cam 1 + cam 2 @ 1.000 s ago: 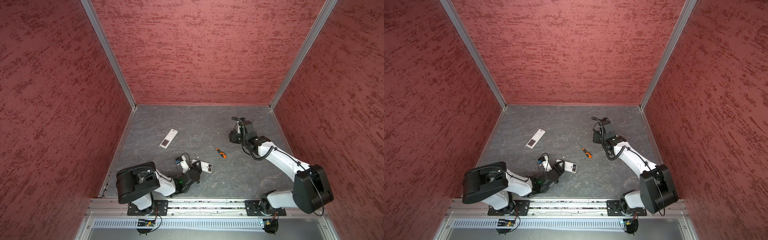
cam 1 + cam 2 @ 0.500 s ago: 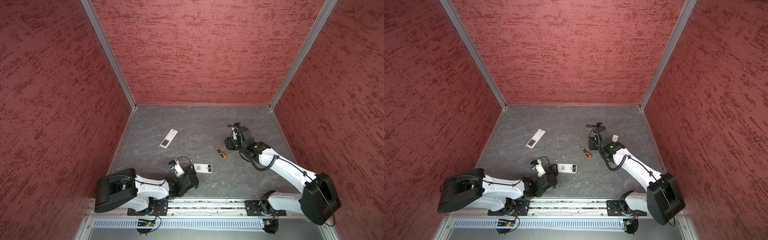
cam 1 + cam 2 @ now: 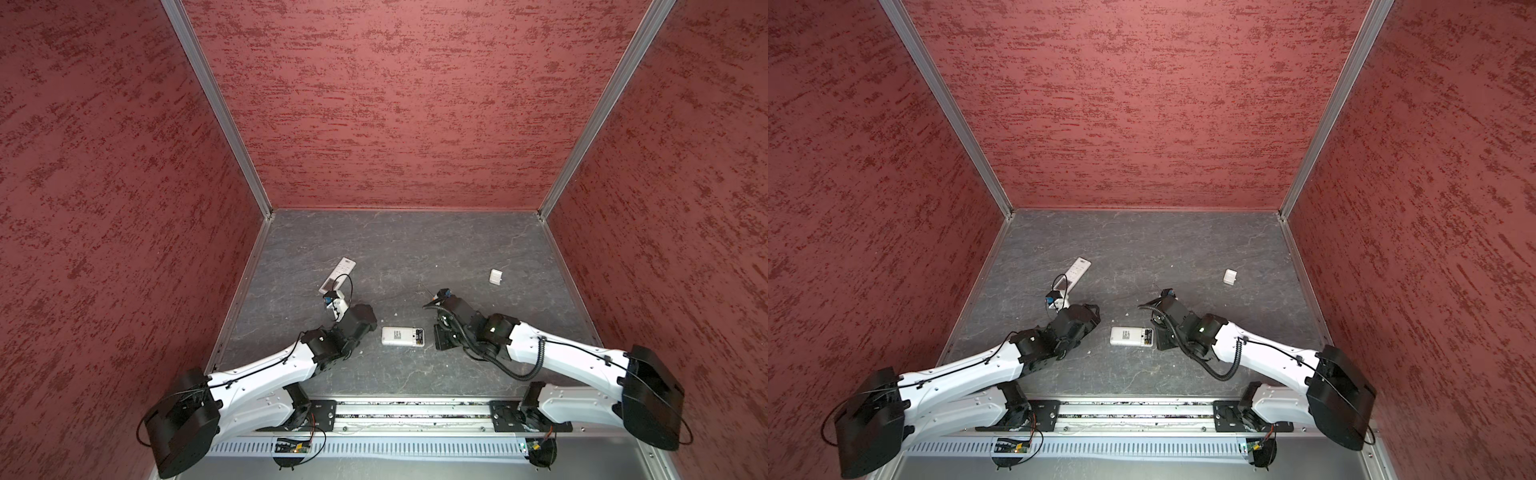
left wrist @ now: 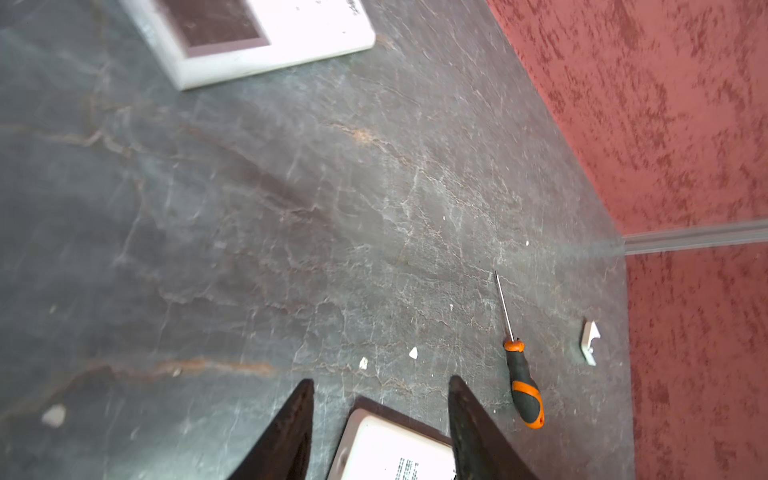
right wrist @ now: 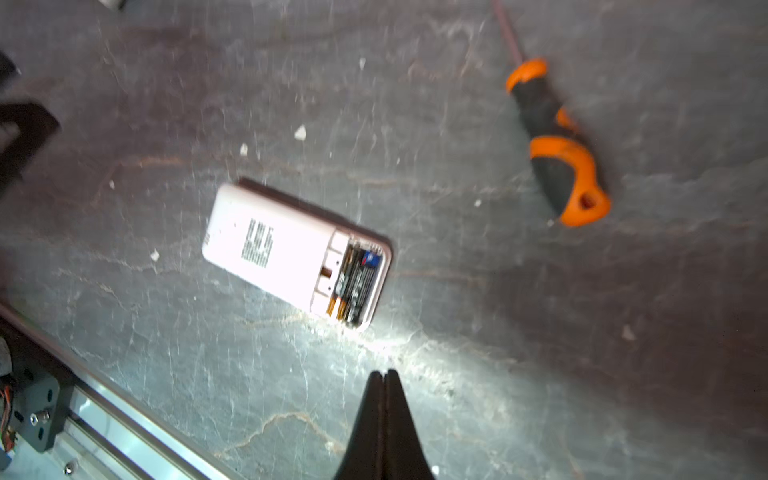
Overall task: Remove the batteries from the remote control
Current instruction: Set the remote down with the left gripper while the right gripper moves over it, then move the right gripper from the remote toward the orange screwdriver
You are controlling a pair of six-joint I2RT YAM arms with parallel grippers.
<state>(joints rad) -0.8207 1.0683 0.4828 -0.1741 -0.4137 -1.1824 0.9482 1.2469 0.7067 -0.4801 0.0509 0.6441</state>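
**Batteries still sitting in the remote, both arms moving beside it**

So the remote control [image 3: 402, 336] is lying face-down on the grey tabletop [image 3: 395, 249], near the front edge and about in the middle, right between the two arms. Its back cover is off. In the right wrist view you can see the batteries [image 5: 354, 284] still tucked side by side in the open compartment, dark with coppery ends. That compartment is at the remote's right end.

The left gripper [image 4: 380, 380] is just left of the remote with its jaws apart and nothing in them. The remote's left end shows between them in the left wrist view. The right gripper [image 5: 384, 376] sits just right of the compartment end, jaws pressed fully together, empty, with the tips clear of the remote.

Other stuff: an orange-and-black screwdriver [image 5: 557, 141] lies flat a bit farther back on the right, and a small white cover [image 3: 496, 276] is off at the far right. A second, longer remote [image 3: 337, 274] lies far-left, beyond the left arm. There are also a few white crumbs scattered around.
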